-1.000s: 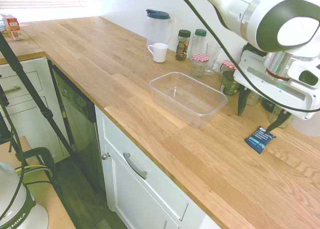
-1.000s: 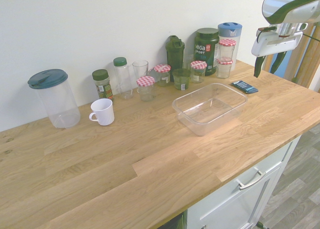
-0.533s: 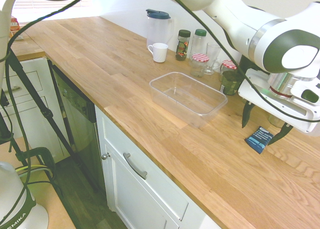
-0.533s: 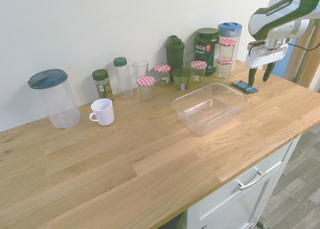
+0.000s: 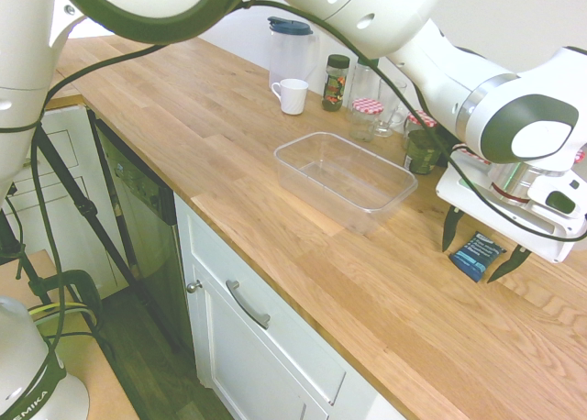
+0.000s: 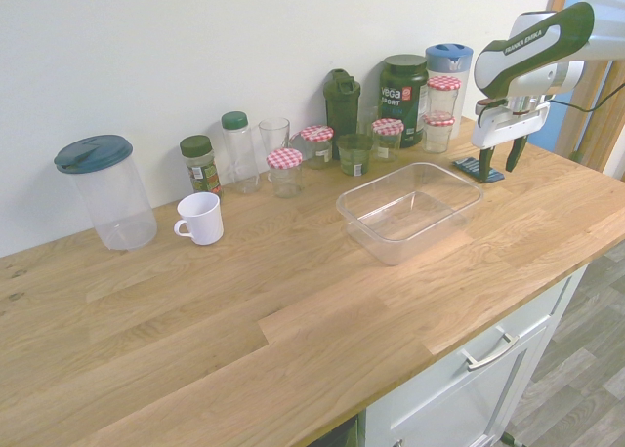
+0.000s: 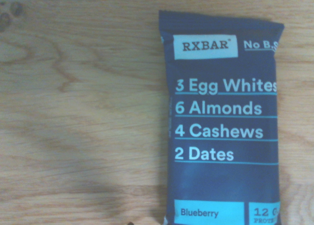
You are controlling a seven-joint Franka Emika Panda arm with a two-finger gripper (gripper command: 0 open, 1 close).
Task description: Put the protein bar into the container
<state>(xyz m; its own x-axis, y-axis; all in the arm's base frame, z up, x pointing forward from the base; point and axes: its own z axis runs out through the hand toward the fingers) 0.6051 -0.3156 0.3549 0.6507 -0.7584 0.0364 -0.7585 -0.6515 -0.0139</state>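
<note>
Two-finger gripper (image 5: 481, 249) spread wide, empty, straddling flat navy-blue protein bar wrapper (image 5: 476, 254) lying on wooden counter (image 5: 275, 218) right of clear rectangular plastic container (image 5: 344, 180); best lowered centred, pinched across short sides; print reads RXBAR, 3 Egg Whites, 6 Almonds, 4 Cashews, 2 Dates, Blueberry.

The worktop (image 5: 229, 154) is pale, matt, grained wood, the container (image 5: 344, 180) clear glossy plastic, and the protein bar (image 7: 223, 122) has a smooth, matt navy wrapper.
</note>
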